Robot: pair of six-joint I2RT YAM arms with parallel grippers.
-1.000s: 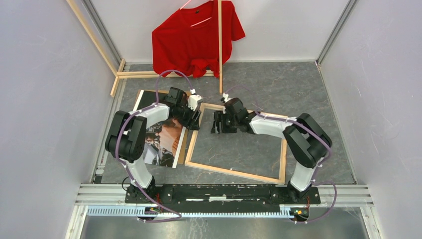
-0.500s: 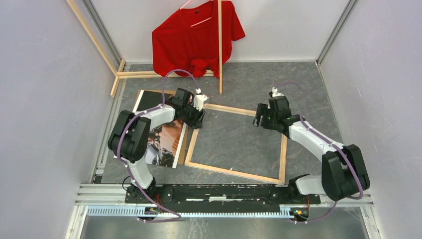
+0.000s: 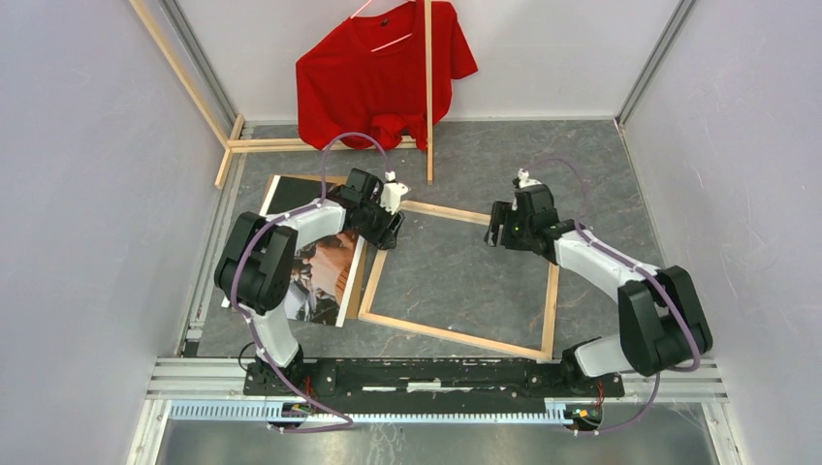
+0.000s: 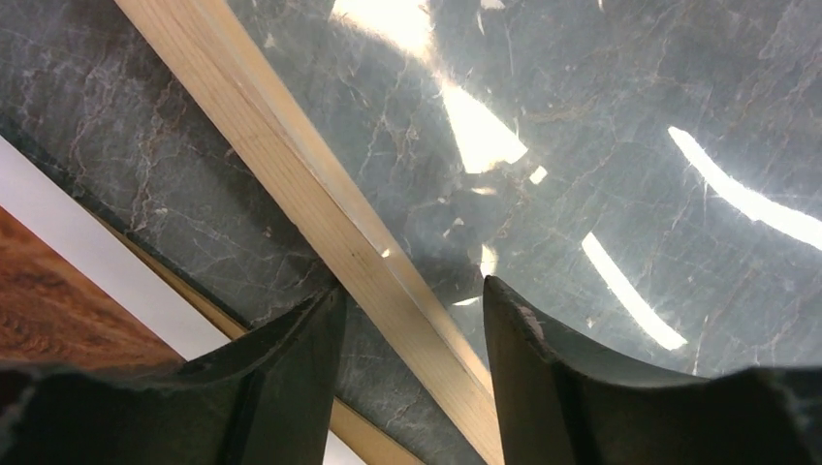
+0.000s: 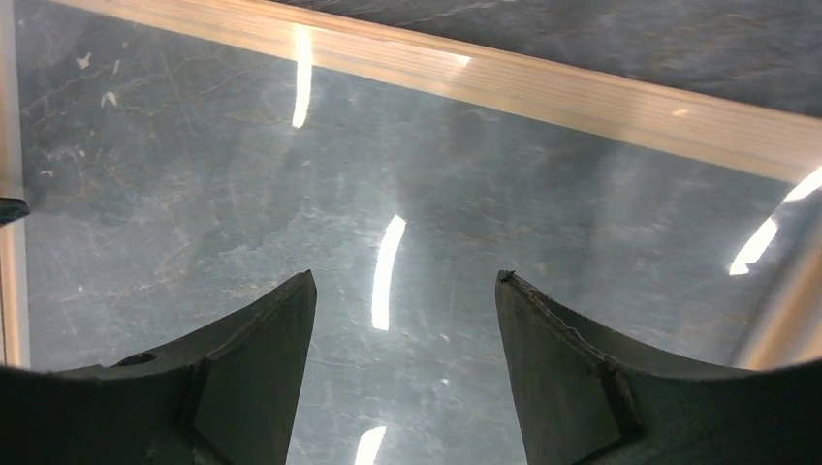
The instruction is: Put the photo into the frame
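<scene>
From above, the photo [image 3: 325, 276] lies beside the frame [image 3: 456, 334], left of it. Left wrist: my left pincer [image 4: 407, 291] straddles the frame, parted, gripping nothing; a crooked close could skid it. Right wrist: my right pincer [image 5: 405, 276] gapes empty.

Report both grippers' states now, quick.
Left gripper: open, astride a rail of the frame, gripping nothing.
Right gripper: open, empty.
</scene>
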